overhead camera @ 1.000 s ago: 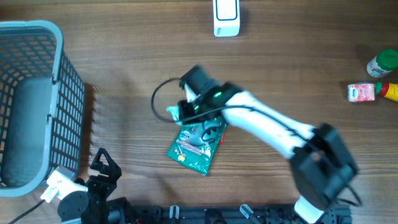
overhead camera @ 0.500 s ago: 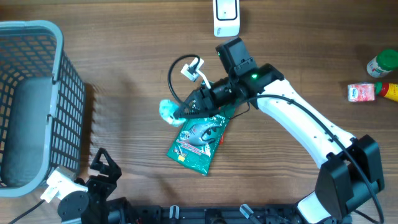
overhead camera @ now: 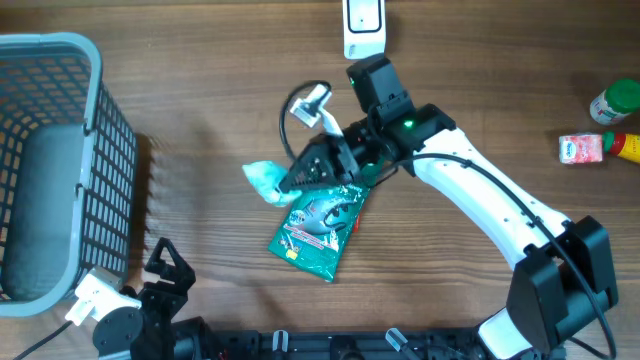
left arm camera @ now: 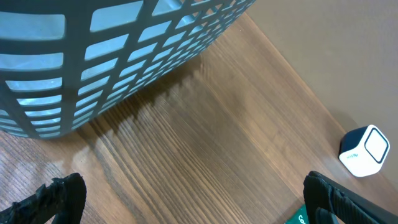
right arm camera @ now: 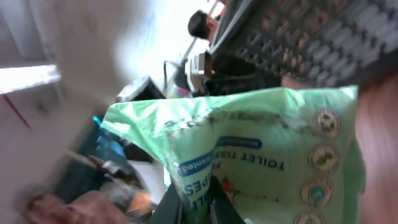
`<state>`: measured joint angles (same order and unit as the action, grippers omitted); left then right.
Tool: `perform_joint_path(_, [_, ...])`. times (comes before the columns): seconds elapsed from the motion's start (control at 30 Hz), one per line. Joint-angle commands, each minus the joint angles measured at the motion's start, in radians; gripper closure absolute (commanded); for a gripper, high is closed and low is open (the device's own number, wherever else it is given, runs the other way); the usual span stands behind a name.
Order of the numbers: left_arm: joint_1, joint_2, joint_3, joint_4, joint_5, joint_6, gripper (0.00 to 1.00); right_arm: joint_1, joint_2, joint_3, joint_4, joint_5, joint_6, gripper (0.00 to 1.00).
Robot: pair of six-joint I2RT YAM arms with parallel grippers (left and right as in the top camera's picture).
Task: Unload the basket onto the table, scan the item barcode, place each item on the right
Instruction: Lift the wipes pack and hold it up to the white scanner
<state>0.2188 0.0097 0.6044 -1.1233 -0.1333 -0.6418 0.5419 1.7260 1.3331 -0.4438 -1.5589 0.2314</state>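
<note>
My right gripper [overhead camera: 288, 178] is shut on a pale green packet of toilet wipes [overhead camera: 263, 180], held well above the table left of centre. In the right wrist view the packet [right arm camera: 267, 137] fills the frame, and its folded edge is pinched at the right gripper [right arm camera: 198, 200]. The white scanner [overhead camera: 363, 28] stands at the table's far edge, well apart from the packet; it also shows in the left wrist view [left arm camera: 364, 151]. No barcode shows on the packet. My left gripper [overhead camera: 160, 264] rests at the near left, open [left arm camera: 199, 200] over bare wood.
A dark green packet lies flat under the right arm. A grey mesh basket [overhead camera: 55, 160] fills the left side. A green-capped jar [overhead camera: 614, 102] and a small red carton [overhead camera: 580, 149] stand at the far right edge.
The right arm has swung its wrist round towards the back and lifted the wipes packet higher. The left arm has not moved.
</note>
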Motion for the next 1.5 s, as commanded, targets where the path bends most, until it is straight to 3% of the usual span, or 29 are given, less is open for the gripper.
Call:
perform_joint_path(0.0, [0.002, -0.003, -0.002, 0.001, -0.013, -0.006, 0.0, -0.015, -0.004, 0.001, 0.051, -0.062, 0.866, 0.96])
perform_joint_path(0.07, [0.002, -0.003, -0.002, 0.001, -0.013, -0.006, 0.0, -0.016, -0.004, 0.001, 0.106, -0.051, 1.182, 0.96])
perform_joint_path(0.23, [0.002, -0.003, -0.002, 0.001, -0.013, -0.006, 0.0, -0.023, -0.002, 0.001, 0.256, 0.044, 1.808, 0.96])
perform_joint_path(0.43, [0.002, -0.003, -0.002, 0.001, -0.013, -0.006, 0.0, -0.069, -0.002, 0.001, 0.264, 0.238, 1.84, 0.96])
perform_joint_path(0.83, [0.002, -0.003, -0.002, 0.001, -0.013, -0.006, 0.0, -0.117, -0.002, 0.001, 0.264, 0.1, 1.83, 0.95])
perform_joint_path(0.87, [0.002, -0.003, -0.002, 0.001, -0.013, -0.006, 0.0, -0.119, -0.002, 0.001, 0.264, 0.089, 1.784, 0.96])
perform_joint_path(0.93, [0.002, -0.003, -0.002, 0.001, -0.013, -0.006, 0.0, -0.126, -0.002, 0.001, 0.264, 0.099, 1.519, 0.96])
perform_joint_path(1.07, [0.002, -0.003, -0.002, 0.001, -0.013, -0.006, 0.0, -0.142, -0.002, 0.001, 0.265, 0.17, 0.893, 0.96])
perform_joint_path(1.17, [0.002, -0.003, -0.002, 0.001, -0.013, -0.006, 0.0, -0.142, -0.002, 0.001, 0.231, 0.039, 0.223, 0.96])
perform_joint_path(1.2, [0.002, -0.003, -0.002, 0.001, -0.013, -0.006, 0.0, -0.142, -0.002, 0.001, 0.193, 0.027, 0.101, 0.96])
perform_joint_path(1.3, [0.002, -0.003, -0.002, 0.001, -0.013, -0.006, 0.0, -0.142, -0.002, 0.001, 0.056, 0.163, -0.151, 0.96])
perform_joint_path(1.37, [0.002, -0.003, -0.002, 0.001, -0.013, -0.006, 0.0, -0.142, -0.002, 0.001, -0.047, 0.414, -0.272, 0.96])
perform_joint_path(1.47, [0.002, -0.003, -0.002, 0.001, -0.013, -0.006, 0.0, -0.142, 0.011, 0.001, -0.134, 0.964, -0.28, 0.96])
